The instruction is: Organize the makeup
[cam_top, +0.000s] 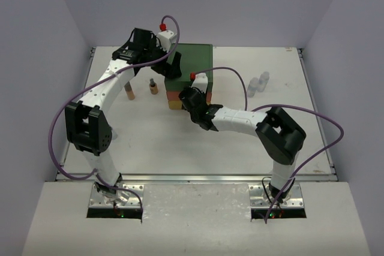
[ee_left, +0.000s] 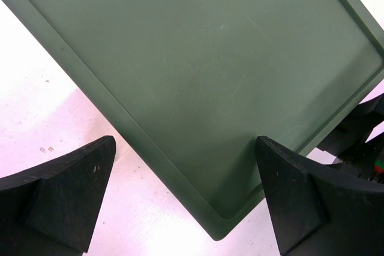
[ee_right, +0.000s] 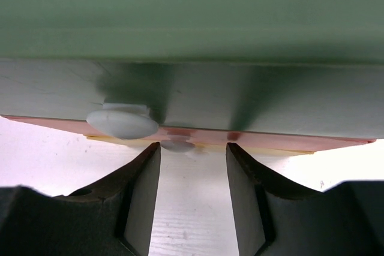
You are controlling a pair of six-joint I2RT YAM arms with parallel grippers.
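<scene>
The makeup in the top view is a peach tube (cam_top: 129, 93) and a small brown bottle (cam_top: 153, 86) standing left of the green three-drawer box (cam_top: 195, 58), and two small clear bottles (cam_top: 257, 84) to its right. No palette or compacts show. My left gripper (cam_top: 170, 64) is open and empty over the box's near-left corner; in the left wrist view it (ee_left: 186, 202) hovers over the green lid (ee_left: 198, 58). My right gripper (cam_top: 185, 96) is open and empty at the box's drawer front. In the right wrist view it (ee_right: 193, 166) sits just below a white knob (ee_right: 123, 123), with a smaller knob (ee_right: 177, 144) beside its left finger.
The box shows green, orange and yellow drawer fronts (cam_top: 204, 91) facing the arms. Purple cables loop over both arms. White table (cam_top: 180, 142) with walls at back and sides; a rail runs along the near edge.
</scene>
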